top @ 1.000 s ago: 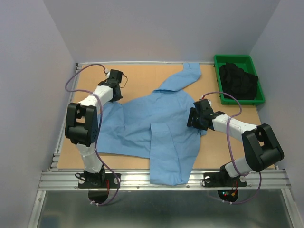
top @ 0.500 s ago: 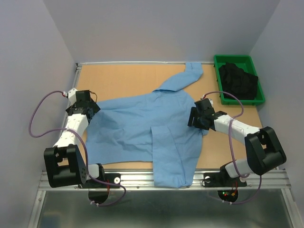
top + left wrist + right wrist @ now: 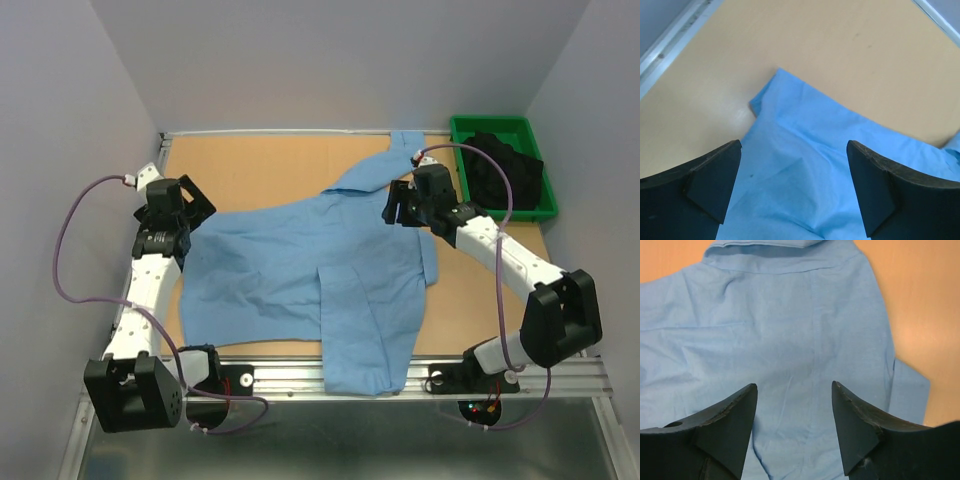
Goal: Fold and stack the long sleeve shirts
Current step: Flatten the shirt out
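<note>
Cloth fills the middle of the worktop (image 3: 270, 165): one light blue shirt (image 3: 290, 270), thin and lying mostly flat and opened out. One sleeve (image 3: 402, 155) reaches toward the far edge. The other sleeve runs the other way and hangs over the near edge, between the two arm bases. The left side ends in a loose corner with a few soft creases around it.

No tidy rectangle shows anywhere and no stack has been started, so I judge the task to be at its beginning. The shirt looks laid out ready for folding. The sleeves still have to come in, the body still has to be doubled over, and the overhanging part must be brought back onto the worktop.

The left fingers (image 3: 710, 185) stand wide apart above that left corner and hold nothing. Shirt and bare worktop show plainly in the gap between them. The right fingers (image 3: 715, 435) hover over the upper right part of the shirt, just beside the base of the far sleeve. They are parted to a moderate gap and the fabric lies flat below them, not pinched.

Further out, a green bin (image 3: 490, 122) sits at the far right corner of the worktop, near the sleeve end. It holds a heap of dark cloth (image 3: 500, 165); what that cloth is I cannot tell.
</note>
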You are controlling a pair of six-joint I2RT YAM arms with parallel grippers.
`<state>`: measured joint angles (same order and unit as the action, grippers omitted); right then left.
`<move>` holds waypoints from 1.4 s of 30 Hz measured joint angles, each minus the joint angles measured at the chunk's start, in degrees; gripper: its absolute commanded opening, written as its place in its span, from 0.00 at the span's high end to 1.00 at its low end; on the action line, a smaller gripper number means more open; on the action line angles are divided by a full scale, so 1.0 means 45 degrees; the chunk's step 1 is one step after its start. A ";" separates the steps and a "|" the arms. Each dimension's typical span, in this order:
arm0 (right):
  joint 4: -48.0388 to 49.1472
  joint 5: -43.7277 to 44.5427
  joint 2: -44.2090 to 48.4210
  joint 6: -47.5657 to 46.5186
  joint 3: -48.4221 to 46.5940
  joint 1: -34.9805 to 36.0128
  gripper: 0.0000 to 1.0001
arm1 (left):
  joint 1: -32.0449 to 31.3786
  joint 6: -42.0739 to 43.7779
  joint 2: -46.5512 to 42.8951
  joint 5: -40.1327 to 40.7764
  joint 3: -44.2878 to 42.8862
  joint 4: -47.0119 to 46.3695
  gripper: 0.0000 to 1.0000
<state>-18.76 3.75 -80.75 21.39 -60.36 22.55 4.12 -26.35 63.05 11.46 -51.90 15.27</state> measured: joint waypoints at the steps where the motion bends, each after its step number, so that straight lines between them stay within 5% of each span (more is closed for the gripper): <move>1: 0.0029 -0.0160 -0.0296 -0.0058 -0.0199 0.0000 0.36 | -0.0238 0.0024 -0.0160 -0.0155 0.0000 0.0000 0.02; 11: 0.0000 -0.0656 -0.3405 -0.0194 -0.0602 0.0000 0.44 | -0.2419 -0.0947 0.1365 -0.1520 0.0952 -0.0714 0.02; 23: 0.0102 0.0277 -0.4862 0.0797 -0.0583 -0.0442 0.44 | -0.2623 -0.1885 0.5396 -0.1870 0.1311 -0.1778 0.02; 33: 0.0665 0.0170 -0.4862 0.2220 -0.0418 -0.3007 0.42 | -0.2220 -0.1962 0.7766 -0.2186 -0.1064 -0.2351 0.02; 42: 0.0447 -0.0044 -0.4473 0.1428 -0.0466 -0.3060 0.38 | -0.2142 -0.1141 0.8000 -0.2608 -0.2657 -0.2327 0.01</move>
<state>-16.75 3.55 -100.88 27.81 -62.46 8.78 -5.52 -31.48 99.04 -0.27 -63.86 4.80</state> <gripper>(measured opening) 0.605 0.986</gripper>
